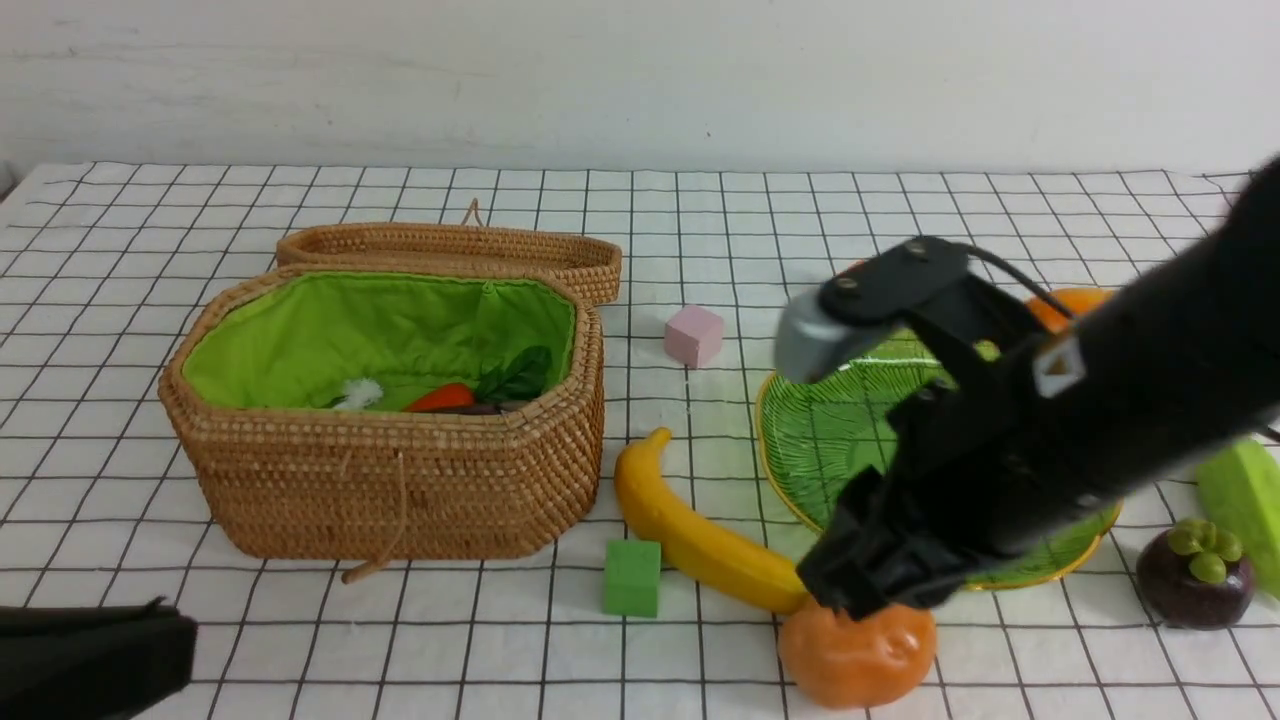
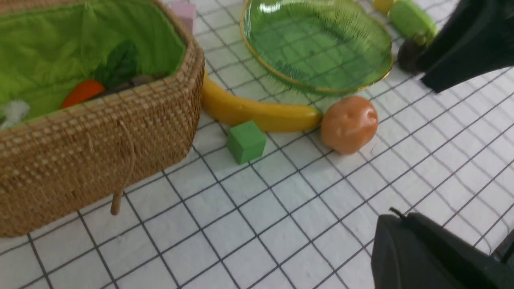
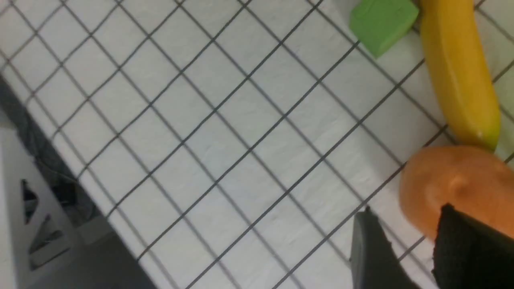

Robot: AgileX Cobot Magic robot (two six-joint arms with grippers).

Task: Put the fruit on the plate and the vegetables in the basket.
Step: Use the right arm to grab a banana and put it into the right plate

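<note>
While right hand sits parted over potato, left hand clenched, banana beside plate

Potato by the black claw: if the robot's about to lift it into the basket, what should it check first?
1. Potato between the right gripper's jaws: cannot tell; the jaws stand apart, and one finger overlaps it in the wrist view.
2. Basket open: ok.
3. Room in basket: ok; the pepper and little else show inside.
4. Banana apart from potato: not ok; its tip looks to touch it.
5. Left gripper out of the way: ok; shut, raised at the near left.
</note>
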